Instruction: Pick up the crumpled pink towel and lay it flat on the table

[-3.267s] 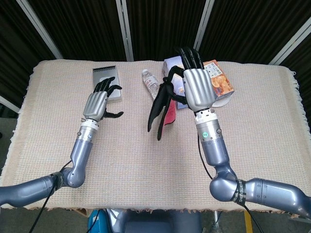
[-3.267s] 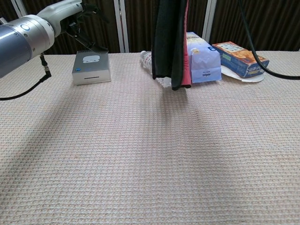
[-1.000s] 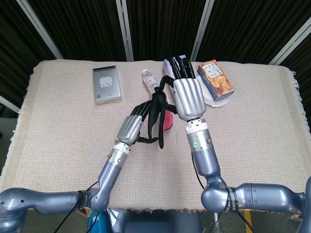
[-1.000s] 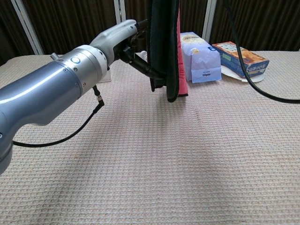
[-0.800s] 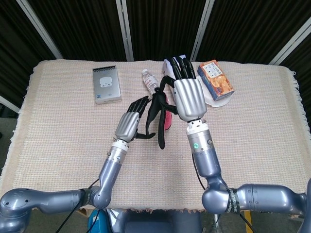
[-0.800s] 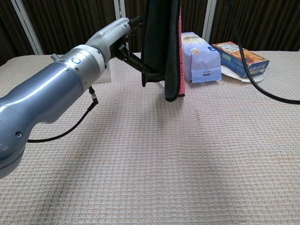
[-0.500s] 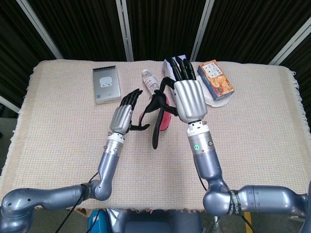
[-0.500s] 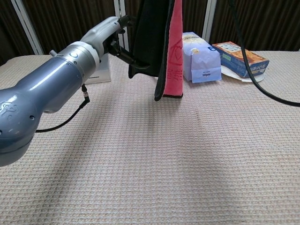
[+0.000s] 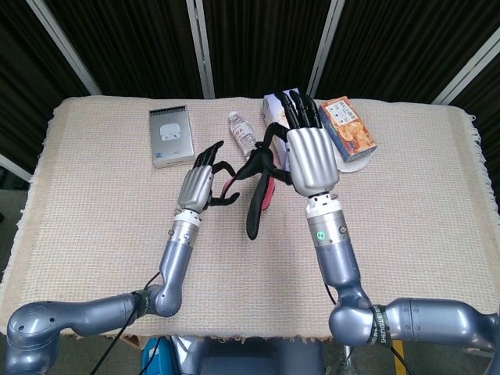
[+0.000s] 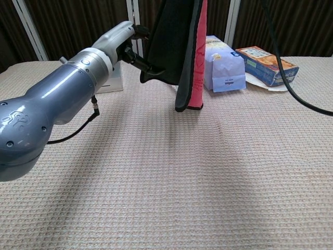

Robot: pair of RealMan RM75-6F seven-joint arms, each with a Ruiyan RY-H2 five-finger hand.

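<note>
Towel (image 9: 256, 195): hanging in the air above the middle of the tabletop, clear of the surface. Black on the outer face and pink on the inner face; the chest view (image 10: 179, 57) is showing a pink strip along its right edge.
Right hand (image 9: 311, 156): raised above the towel, back of the hand facing the head camera, fingers pointing toward the far edge. It is holding the top of the towel, which is hanging below and to the left of the palm. The exact contact is hidden behind the hand.
Left hand (image 9: 198, 183): positioned just left of the towel at mid-height, fingers curled toward it. In the chest view (image 10: 130, 44) the dark fingertips are gripping the towel's left edge and drawing it sideways, away from the hanging strip.
Towel relative to hands: spanning between both hands, top under the right hand, left edge at the left hand, lower end hanging free.
Tabletop (image 9: 406, 219): covered with a beige woven cloth.
Grey box (image 9: 172, 137): lying flat at the far left, well apart from the hands.
Bottle (image 9: 242, 134): lying near the far edge, behind the towel.
White pack (image 10: 223, 65): standing behind the towel.
Orange box (image 9: 349, 129): resting at the far right on a white plate (image 10: 260, 80).
</note>
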